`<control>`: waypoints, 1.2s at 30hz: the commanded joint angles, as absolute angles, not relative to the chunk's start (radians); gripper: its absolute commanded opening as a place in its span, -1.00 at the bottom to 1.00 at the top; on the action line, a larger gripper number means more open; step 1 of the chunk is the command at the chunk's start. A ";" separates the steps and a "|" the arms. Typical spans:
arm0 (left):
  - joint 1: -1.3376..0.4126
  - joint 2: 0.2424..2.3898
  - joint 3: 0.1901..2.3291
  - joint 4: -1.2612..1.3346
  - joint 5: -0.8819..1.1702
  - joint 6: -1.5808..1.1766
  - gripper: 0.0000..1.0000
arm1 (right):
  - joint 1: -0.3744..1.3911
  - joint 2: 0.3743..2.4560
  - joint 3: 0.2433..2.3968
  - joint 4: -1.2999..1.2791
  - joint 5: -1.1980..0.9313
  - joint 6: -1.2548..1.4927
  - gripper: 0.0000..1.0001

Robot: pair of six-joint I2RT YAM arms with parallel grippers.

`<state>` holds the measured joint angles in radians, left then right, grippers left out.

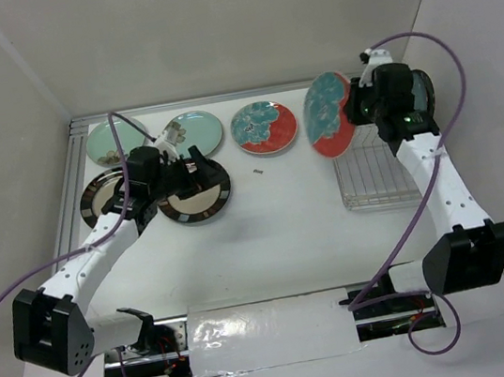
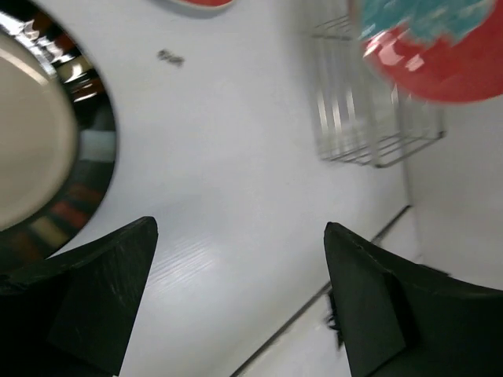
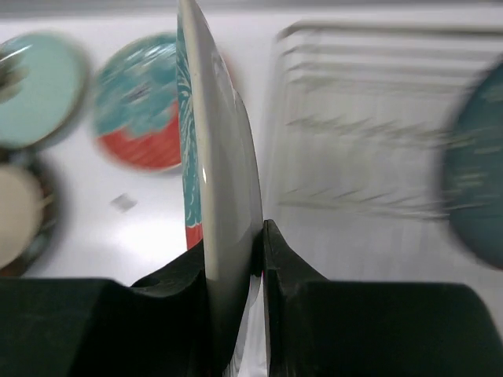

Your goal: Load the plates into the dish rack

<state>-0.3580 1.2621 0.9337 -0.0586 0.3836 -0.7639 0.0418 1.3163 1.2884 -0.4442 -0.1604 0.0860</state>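
My right gripper (image 1: 351,107) (image 3: 233,239) is shut on the rim of a red-orange flowered plate (image 1: 329,115) (image 3: 220,157), held on edge above the left end of the wire dish rack (image 1: 377,170) (image 3: 354,118). A dark teal plate (image 3: 475,181) shows at the rack's right side. My left gripper (image 1: 194,169) (image 2: 240,228) hangs open and empty just beside a cream plate with a dark striped rim (image 1: 194,197) (image 2: 31,133). Flat on the table lie another cream striped plate (image 1: 101,197), two mint plates (image 1: 115,140) (image 1: 194,133) and a second red-orange plate (image 1: 265,127).
A small scrap (image 1: 256,171) lies on the white table between the plates and the rack. White walls close in the back and both sides. A metal frame edge (image 1: 75,177) runs along the left of the table.
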 commanded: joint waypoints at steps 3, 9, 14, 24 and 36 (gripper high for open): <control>-0.327 1.194 0.922 -0.262 0.276 -0.592 0.99 | -0.032 1.204 1.365 -0.161 0.269 -0.152 -1.00; -0.295 1.183 0.851 -0.264 0.296 -0.531 0.99 | -0.136 1.215 1.279 0.060 0.291 -0.310 -1.00; -0.295 1.195 0.851 -0.242 0.316 -0.512 0.99 | -0.201 1.236 1.189 0.178 0.238 -0.347 -1.00; -0.285 1.236 0.842 -0.199 0.362 -0.512 0.99 | -0.264 1.364 1.170 0.241 0.161 -0.374 -1.00; -0.276 1.276 0.842 -0.199 0.371 -0.512 0.99 | -0.273 1.557 1.212 0.252 0.084 -0.331 -0.99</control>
<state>-0.2893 1.2655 0.8440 -0.2317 0.3462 -0.5446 -0.2672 1.5574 1.1370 0.0483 0.1108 -0.3527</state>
